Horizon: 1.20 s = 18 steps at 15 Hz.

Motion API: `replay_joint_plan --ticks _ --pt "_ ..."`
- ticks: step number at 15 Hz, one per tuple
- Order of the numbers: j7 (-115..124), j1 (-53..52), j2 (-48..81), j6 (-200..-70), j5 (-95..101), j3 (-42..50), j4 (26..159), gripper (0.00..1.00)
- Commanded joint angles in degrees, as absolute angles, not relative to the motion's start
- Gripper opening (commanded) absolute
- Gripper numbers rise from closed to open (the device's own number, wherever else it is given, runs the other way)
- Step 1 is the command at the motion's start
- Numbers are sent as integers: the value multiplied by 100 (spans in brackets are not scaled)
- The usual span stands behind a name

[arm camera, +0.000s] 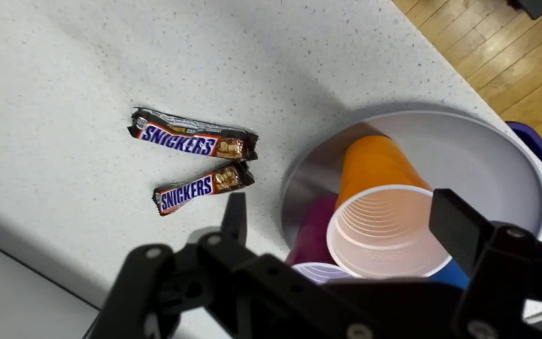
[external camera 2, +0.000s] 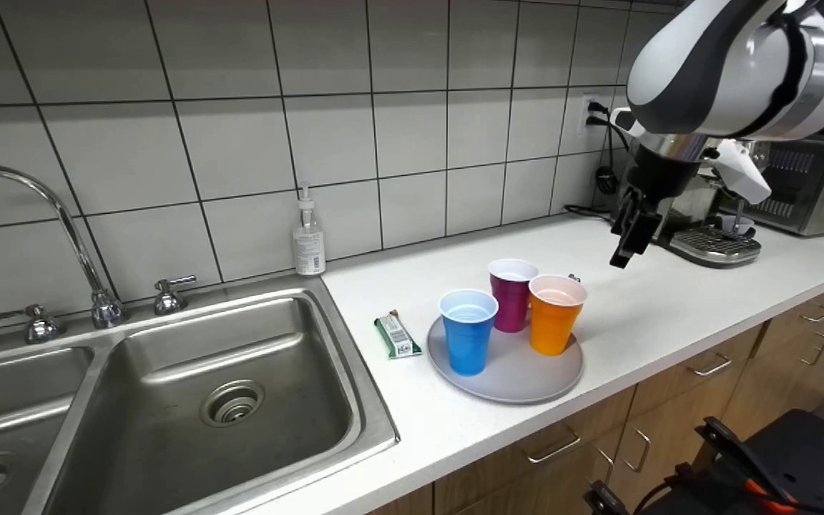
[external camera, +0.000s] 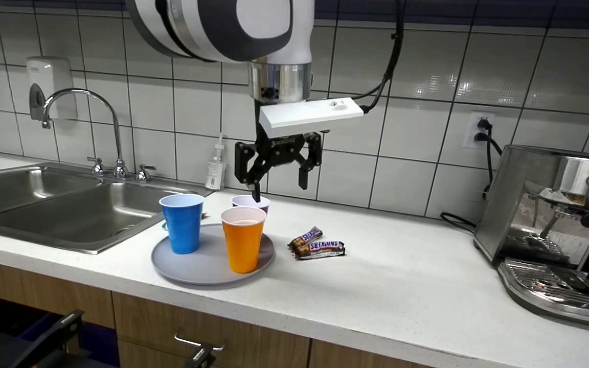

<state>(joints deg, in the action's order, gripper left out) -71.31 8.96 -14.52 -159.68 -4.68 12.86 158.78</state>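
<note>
My gripper (external camera: 280,191) hangs open above the white counter, nothing between its fingers. A grey round plate (external camera: 207,273) bears three upright cups: blue (external camera: 183,230), orange (external camera: 244,246) and purple (external camera 2: 509,302). In an exterior view the gripper (external camera 2: 621,259) is higher than the cups and to their right, apart from them. From the wrist, the orange cup (arm camera: 374,160) appears between the fingers, lower down; the blue cup (arm camera: 454,274) is mostly hidden. Two Snickers bars, one larger (arm camera: 191,136) and one smaller (arm camera: 200,188), lie beside the plate, their ends close together.
A green-wrapped bar (external camera 2: 398,336) lies between plate and sink (external camera 2: 233,357). The faucet (external camera: 115,133) and a soap bottle (external camera: 216,166) stand along the tiled wall. At the far end are a coffee machine (external camera: 550,225) and a microwave (external camera 2: 812,189). Cabinets lie below the counter's front edge.
</note>
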Motion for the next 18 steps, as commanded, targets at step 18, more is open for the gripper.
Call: replay_joint_plan --ticks 18 --pt "-5798 1379 -2410 -14773 763 1748 15876 100"
